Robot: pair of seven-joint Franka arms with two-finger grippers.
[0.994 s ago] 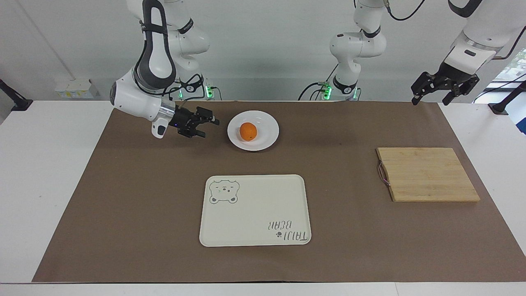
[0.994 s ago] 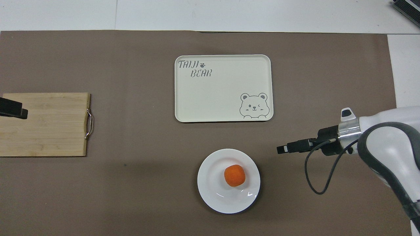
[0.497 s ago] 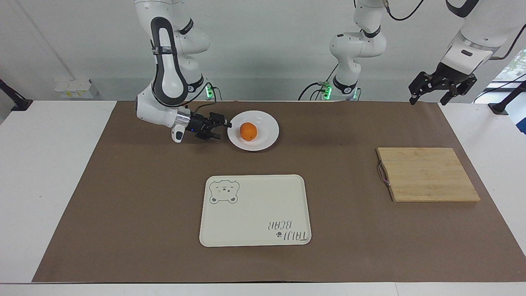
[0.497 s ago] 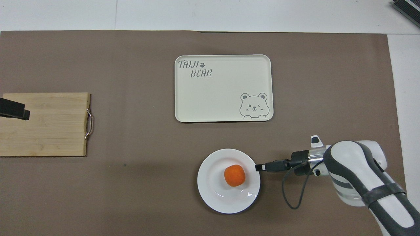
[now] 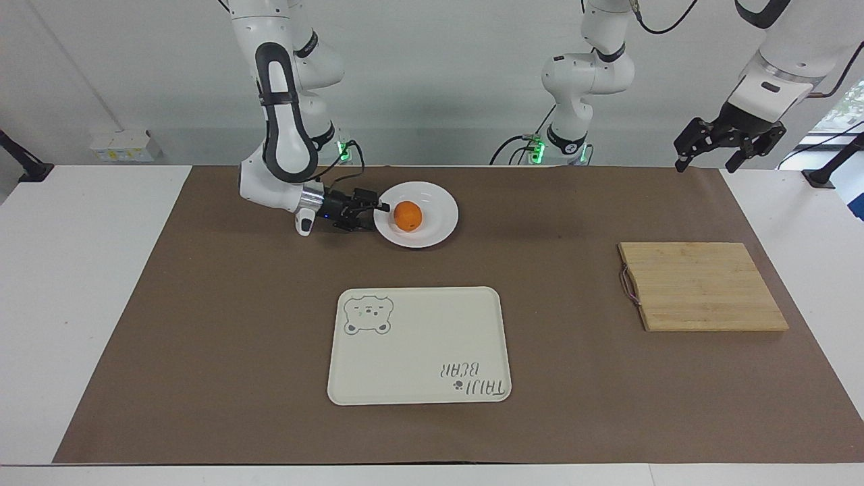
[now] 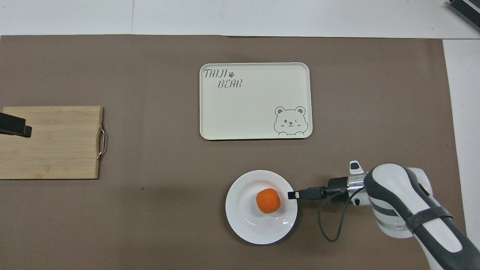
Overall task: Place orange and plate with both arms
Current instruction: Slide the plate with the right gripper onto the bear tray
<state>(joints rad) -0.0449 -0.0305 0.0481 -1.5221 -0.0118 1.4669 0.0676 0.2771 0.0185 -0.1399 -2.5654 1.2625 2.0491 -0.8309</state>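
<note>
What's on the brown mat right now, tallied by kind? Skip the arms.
Orange: 1, lying on the plate
White plate: 1
Cream bear tray: 1
Bamboo cutting board: 1
Total: 4

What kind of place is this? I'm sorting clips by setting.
Probably a robotics lab: two white arms at a paper-covered table, set with a plate, orange, bear tray and cutting board.
</note>
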